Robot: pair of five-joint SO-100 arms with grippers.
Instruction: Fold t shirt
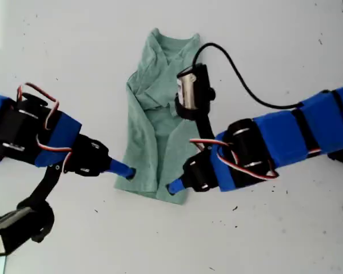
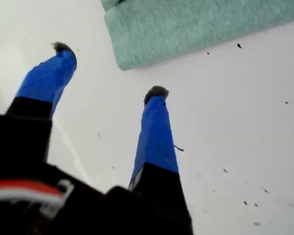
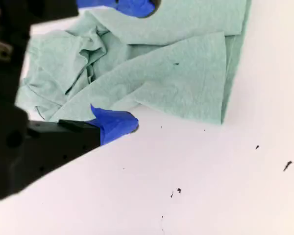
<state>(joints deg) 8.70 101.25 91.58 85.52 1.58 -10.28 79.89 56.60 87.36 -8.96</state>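
Both grippers hover at the t shirt [image 1: 154,131] hem, jaws released; each should pinch one hem corner fully before lifting.

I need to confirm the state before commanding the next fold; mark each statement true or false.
1. My first gripper is open with nothing between its fingers. True.
2. The t shirt lies spread flat with both sleeves out. False: it is gathered into a narrow lengthwise strip, rumpled toward the neckline.
3. My second gripper is open, with one finger over the cloth and the other beside the shirt's edge. True.
4. The table is dark wood. False: it is white, with small dark specks.
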